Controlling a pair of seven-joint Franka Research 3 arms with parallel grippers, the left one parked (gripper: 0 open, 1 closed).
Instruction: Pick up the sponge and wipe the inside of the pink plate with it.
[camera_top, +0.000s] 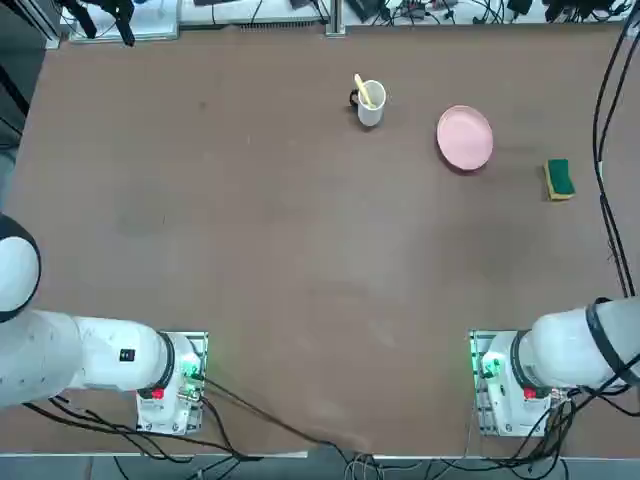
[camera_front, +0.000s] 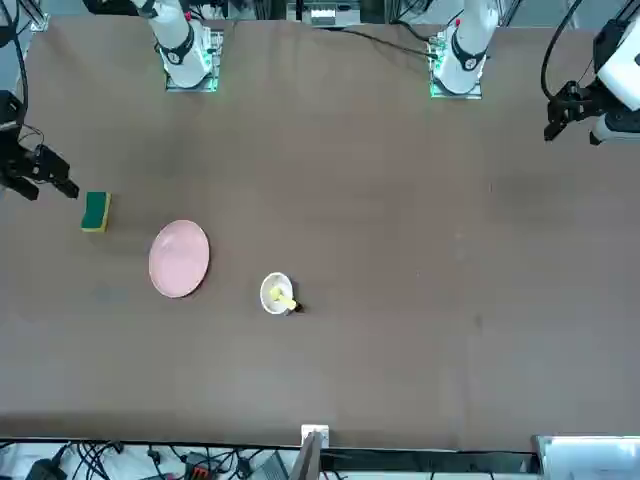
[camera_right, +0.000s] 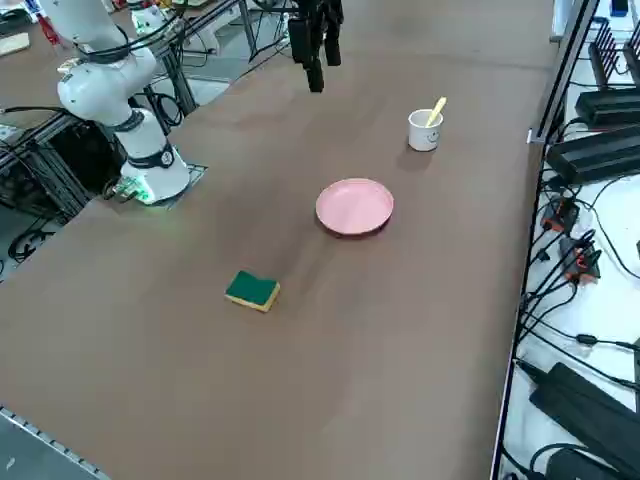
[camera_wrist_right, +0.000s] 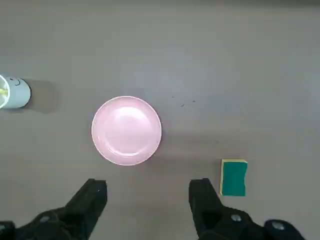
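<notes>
Right wrist view: right gripper (camera_wrist_right: 148, 192) wide open, holding nothing

One round shallow pale pink plate (camera_top: 465, 138); one small rectangular green-and-yellow sponge (camera_top: 560, 179); one white mug with dark handle (camera_top: 371, 104); one pale yellow utensil (camera_top: 362, 88).

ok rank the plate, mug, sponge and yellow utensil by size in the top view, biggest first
1. plate
2. mug and sponge, too alike to rank
3. yellow utensil, going by its visible part
</notes>
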